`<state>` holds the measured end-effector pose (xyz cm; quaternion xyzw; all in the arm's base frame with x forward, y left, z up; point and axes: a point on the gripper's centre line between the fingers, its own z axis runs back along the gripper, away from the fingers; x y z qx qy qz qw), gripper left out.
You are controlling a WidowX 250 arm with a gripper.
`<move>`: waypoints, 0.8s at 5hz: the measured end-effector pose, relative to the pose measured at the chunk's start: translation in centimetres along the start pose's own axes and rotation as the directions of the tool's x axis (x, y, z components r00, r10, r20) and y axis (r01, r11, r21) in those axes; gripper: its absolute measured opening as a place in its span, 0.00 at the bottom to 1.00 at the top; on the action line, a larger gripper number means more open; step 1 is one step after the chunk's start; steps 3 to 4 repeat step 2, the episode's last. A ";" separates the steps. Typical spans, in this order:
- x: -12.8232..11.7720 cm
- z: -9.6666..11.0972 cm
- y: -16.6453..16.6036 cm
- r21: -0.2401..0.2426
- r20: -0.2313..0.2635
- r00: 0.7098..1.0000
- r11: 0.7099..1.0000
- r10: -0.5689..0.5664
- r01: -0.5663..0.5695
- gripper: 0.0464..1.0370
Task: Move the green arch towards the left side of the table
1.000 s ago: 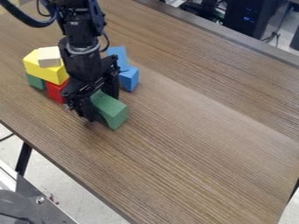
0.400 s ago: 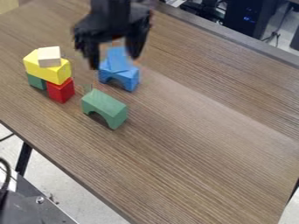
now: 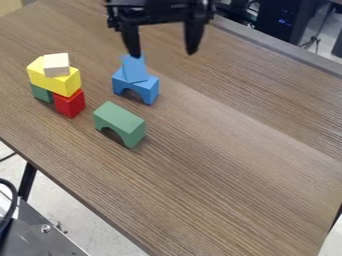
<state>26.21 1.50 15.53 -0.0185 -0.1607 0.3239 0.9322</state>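
So the green arch [image 3: 120, 122] was standing upright on its two legs on the brown wood-grain desk [image 3: 234, 175], somewhat closer to the long edge by the grey metal piece [image 3: 57, 242] than to the opposite long edge. It was one plain, matte green all over, with a flat oblong top, crisp straight corners and a solid end face. The rounded cutout faced that same metal-piece edge, and it was pretty dark and shadowy in there. The gripper [image 3: 163, 54] was wide open and holding nothing, fingers pointing down, up off the desk toward the opposite long edge. Near the arch, but not touching it, was a blue arch [image 3: 145, 90] with a smaller blue block [image 3: 134, 70] on top. The red block [image 3: 69, 104] was near it too, and that one sat beside another green block [image 3: 42, 93]. A chunky yellow block [image 3: 50, 81] lay across those two, with a cream block [image 3: 56, 65] on top.
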 end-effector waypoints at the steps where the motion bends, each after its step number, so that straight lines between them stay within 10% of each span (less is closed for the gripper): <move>1: -0.2 -0.1 -0.9 -0.049 0.000 0.977 0.975 -0.215 0.215 0.96; 2: -0.4 -0.9 -1.9 -0.102 0.002 0.897 0.892 -0.442 0.440 0.96; 4: -0.4 -0.9 -1.9 -0.102 0.002 0.897 0.892 -0.442 0.440 0.96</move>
